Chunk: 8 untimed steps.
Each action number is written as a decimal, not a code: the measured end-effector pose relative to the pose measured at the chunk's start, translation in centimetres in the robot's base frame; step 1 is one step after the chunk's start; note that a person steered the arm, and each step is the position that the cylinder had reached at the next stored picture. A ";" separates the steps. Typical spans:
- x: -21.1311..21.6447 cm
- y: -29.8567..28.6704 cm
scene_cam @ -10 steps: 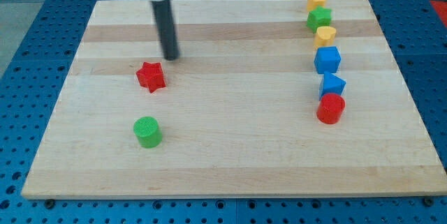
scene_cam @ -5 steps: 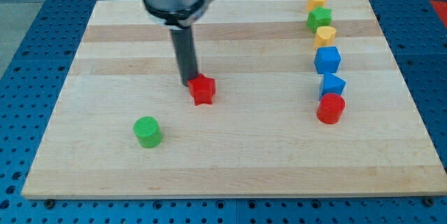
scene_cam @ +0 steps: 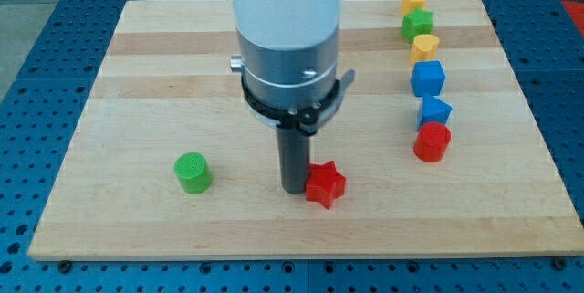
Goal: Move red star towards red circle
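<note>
The red star (scene_cam: 325,184) lies low on the board, a little right of centre. My tip (scene_cam: 293,188) stands on the board touching the star's left side. The red circle (scene_cam: 432,142), a short cylinder, stands to the star's right and a little higher, at the bottom of a column of blocks. A gap of bare board separates star and circle.
Above the red circle runs a column: a blue block (scene_cam: 434,110), a blue cube (scene_cam: 427,78), a yellow block (scene_cam: 424,47), a green star (scene_cam: 417,25), a yellow block (scene_cam: 414,0). A green cylinder (scene_cam: 192,172) stands at the lower left. The arm's body (scene_cam: 287,47) hides the board's middle.
My tip has pushed the red star from the left-centre of the board down and to the right, closer to the red circle. The other blocks have not moved.
</note>
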State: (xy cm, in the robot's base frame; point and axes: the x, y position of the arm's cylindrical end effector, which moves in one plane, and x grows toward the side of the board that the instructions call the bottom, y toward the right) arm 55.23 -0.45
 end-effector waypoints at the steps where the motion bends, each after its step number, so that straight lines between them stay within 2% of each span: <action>1: 1.7 1.6; 4: 1.4 9.1; 6: 0.2 8.4; 8: 0.5 11.2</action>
State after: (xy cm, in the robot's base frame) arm 55.69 10.71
